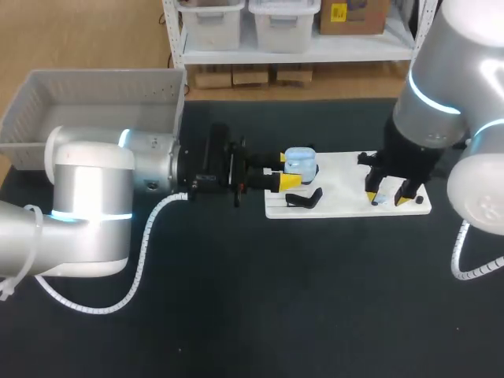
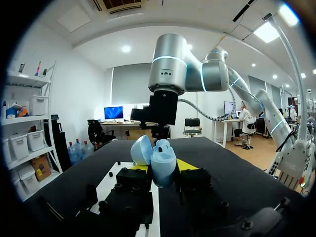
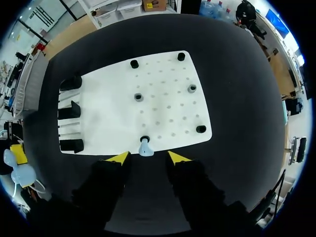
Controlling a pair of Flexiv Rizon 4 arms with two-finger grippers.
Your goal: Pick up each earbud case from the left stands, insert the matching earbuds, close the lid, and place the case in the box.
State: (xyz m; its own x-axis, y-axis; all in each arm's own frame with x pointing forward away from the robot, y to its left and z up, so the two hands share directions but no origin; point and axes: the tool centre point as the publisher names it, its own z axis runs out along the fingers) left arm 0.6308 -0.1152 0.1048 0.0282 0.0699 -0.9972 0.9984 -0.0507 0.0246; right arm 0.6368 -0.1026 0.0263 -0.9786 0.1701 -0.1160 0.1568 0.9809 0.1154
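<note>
The left pincer [image 1: 283, 170] reaches in from the left side over the dark desk [image 1: 252, 307] and is clamped on a light blue earbud case [image 1: 301, 162], one yellow-tipped finger on each side of it. The case is held just above the left end of a white board [image 1: 342, 169], clear of the black stands [image 1: 304, 198] that sit on that end. From the left wrist, the case [image 2: 163, 160] sits between the left pincer's [image 2: 163, 168] fingers with its lid [image 2: 141, 149] swung open and tilted to one side; whether anything lies inside cannot be told. The right arm [image 2: 168, 64] rises beyond it. The right pincer [image 1: 388, 195] hangs over the right end of the board, pointing down, with its fingers set moderately apart and holding nothing. From the right wrist, a small light blue earbud [image 3: 144, 147] stands in a holder at the near edge of the board [image 3: 163, 113], just ahead of the right pincer [image 3: 148, 158] and in line with the gap between the yellow tips, touching neither. Other small round holders [image 3: 134, 64] are spread over the board, and three black stands [image 3: 69, 110] line its far end. A grey box [image 1: 102, 88] sits at the back left of the desk, well apart from the case.
</note>
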